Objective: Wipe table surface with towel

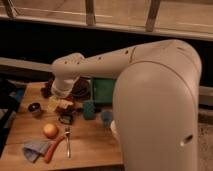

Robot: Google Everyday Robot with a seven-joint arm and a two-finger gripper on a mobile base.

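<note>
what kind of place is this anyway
Likely an indoor test space staged as a kitchen table: a wooden tabletop with an orange, a fork and a towel. The gripper hangs over its back half.

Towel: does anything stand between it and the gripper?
Yes. The gripper hangs over the far left part of the table, the towel lies at its near left corner, and an orange fruit sits between them.
</note>
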